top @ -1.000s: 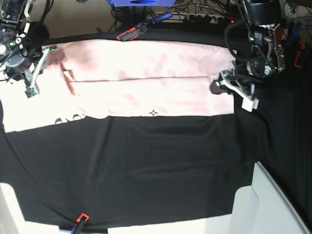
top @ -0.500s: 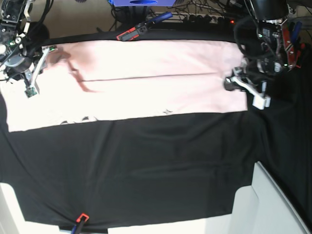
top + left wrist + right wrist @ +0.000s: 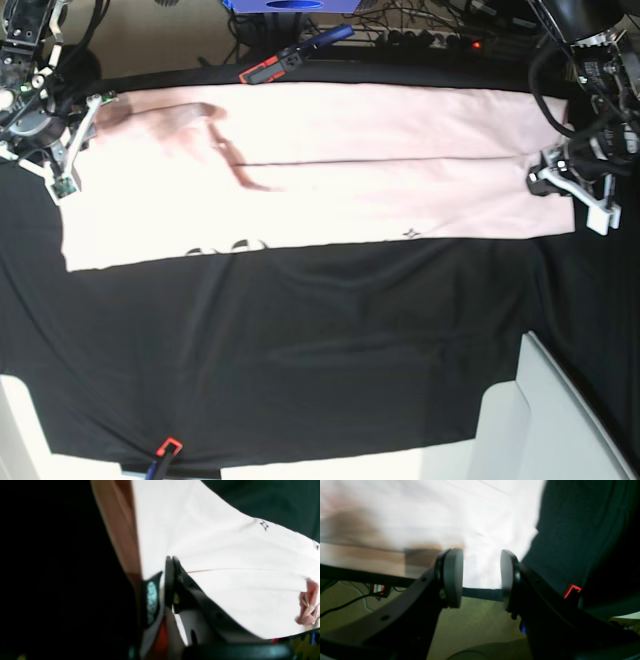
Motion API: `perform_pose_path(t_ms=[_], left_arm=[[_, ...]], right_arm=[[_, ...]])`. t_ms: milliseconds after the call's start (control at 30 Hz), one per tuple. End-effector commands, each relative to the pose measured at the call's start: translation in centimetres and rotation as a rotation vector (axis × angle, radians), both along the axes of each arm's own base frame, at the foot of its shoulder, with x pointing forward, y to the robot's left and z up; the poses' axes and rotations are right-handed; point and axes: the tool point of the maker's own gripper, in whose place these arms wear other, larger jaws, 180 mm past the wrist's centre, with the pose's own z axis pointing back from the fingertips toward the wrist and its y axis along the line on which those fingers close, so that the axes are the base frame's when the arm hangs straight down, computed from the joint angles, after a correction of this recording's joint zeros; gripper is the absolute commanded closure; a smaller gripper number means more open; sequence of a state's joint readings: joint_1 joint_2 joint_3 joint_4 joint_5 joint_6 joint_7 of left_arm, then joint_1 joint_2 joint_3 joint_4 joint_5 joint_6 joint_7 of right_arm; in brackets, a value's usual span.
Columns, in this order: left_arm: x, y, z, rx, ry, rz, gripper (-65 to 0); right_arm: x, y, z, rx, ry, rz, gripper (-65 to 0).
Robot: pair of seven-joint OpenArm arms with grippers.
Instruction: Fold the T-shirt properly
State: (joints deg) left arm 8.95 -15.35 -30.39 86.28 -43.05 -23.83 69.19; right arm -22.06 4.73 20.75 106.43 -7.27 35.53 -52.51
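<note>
The T-shirt is laid as a long folded strip across the black-covered surface, near its far side. One end is pinched by the left gripper, closed on the cloth, probably so that the whole strip can be shifted or straightened by a pull from that end. At the other end, the right gripper is held open over the cloth with nothing between its fingers, perhaps so that the fabric is left free to slide while that pull is made. The raised, curled fold is likely to need smoothing.

The pinched edge is partly covered by the left gripper in the base view, and the fingertips are blurred in the left wrist view. Most of the print is hidden; only a small star and dark curved marks are shown along the near edge. How many layers are gripped cannot be told
</note>
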Motion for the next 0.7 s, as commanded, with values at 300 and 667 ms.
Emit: perform_pose_path(t_ms=[300, 667], left_arm=[[0.5, -4.3, 5.0, 0.045, -0.07, -0.109, 0.0], [0.9, -13.5, 3.4, -0.139, -0.075, -0.202, 0.0]], right_arm=[[0.4, -0.3, 0.6, -0.009, -0.022, 0.002, -22.5], [-0.3, 0.2, 0.2, 0.004, -0.009, -0.004, -22.5]])
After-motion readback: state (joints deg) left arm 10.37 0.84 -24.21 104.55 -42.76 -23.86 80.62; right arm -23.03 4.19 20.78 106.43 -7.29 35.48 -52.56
